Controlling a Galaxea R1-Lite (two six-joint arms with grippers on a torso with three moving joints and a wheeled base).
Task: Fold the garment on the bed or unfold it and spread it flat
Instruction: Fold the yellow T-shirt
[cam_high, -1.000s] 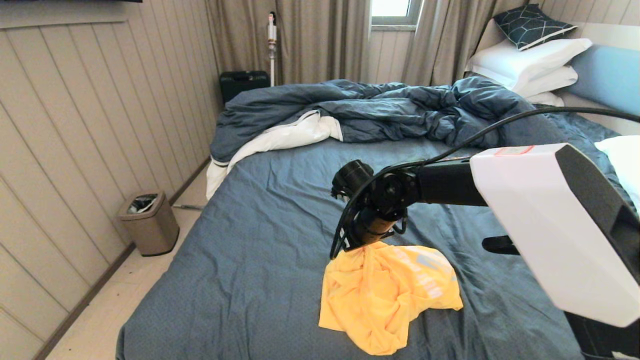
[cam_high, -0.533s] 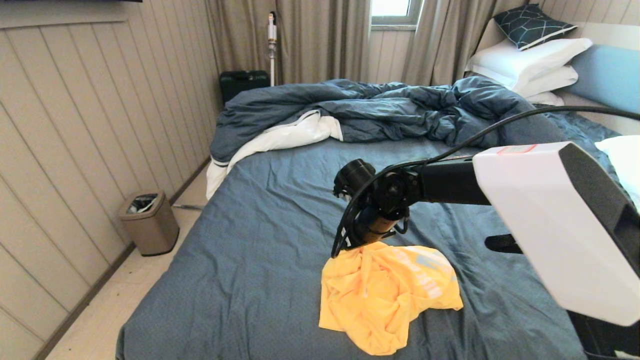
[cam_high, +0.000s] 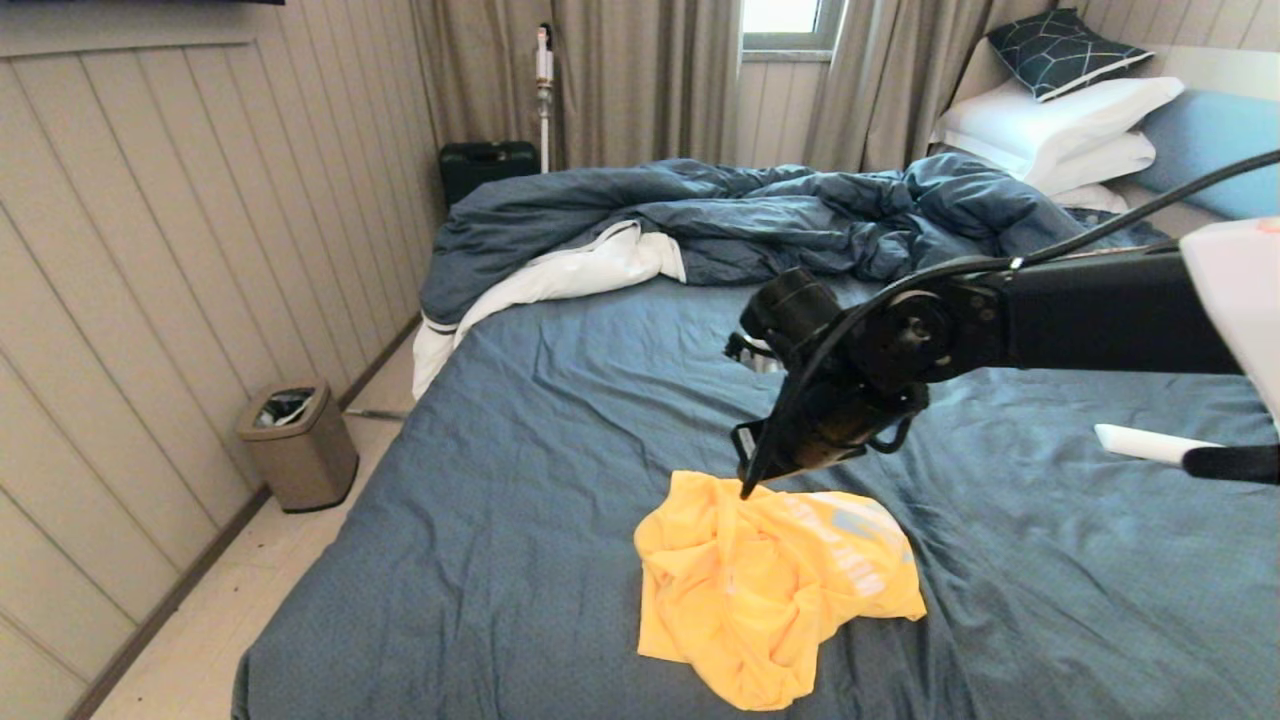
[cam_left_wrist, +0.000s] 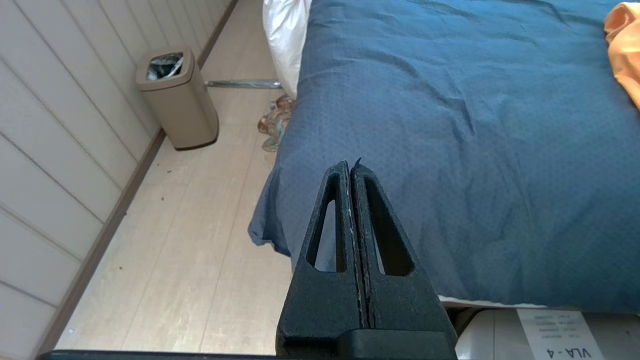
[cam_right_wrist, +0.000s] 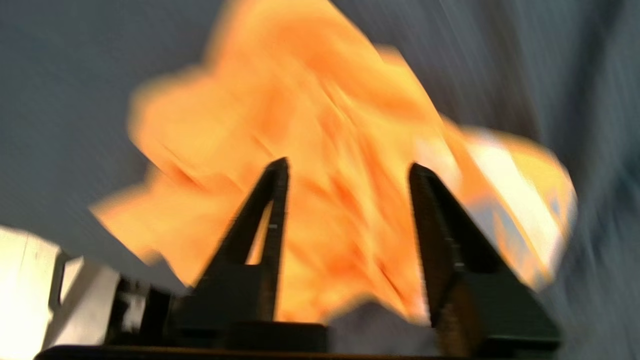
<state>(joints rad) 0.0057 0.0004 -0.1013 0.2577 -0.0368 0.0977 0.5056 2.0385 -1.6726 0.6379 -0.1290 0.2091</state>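
The yellow-orange T-shirt (cam_high: 770, 590) lies crumpled in a loose heap on the near part of the bed (cam_high: 520, 480), slightly right of the middle, with a pale printed patch facing up on its right side. It rests on the wrinkled slate-blue sheet, well apart from the bunched dark blue duvet (cam_high: 720, 225) with white lining at the far side. The right gripper (cam_high: 748, 478) hangs just above the far edge of the shirt, pointing down at it; in the right wrist view its two fingers (cam_right_wrist: 267, 200) stand apart with the orange fabric showing between them, and nothing is clamped. The left gripper (cam_left_wrist: 351, 167) is parked off the near left corner of the bed, its fingers pressed together and empty. White pillows (cam_high: 1055, 125) and a dark patterned cushion (cam_high: 1060, 50) are stacked at the far right against the light blue headboard (cam_high: 1215, 150). A tan waste bin (cam_high: 298, 445) stands on the floor by the panelled wall on the left.
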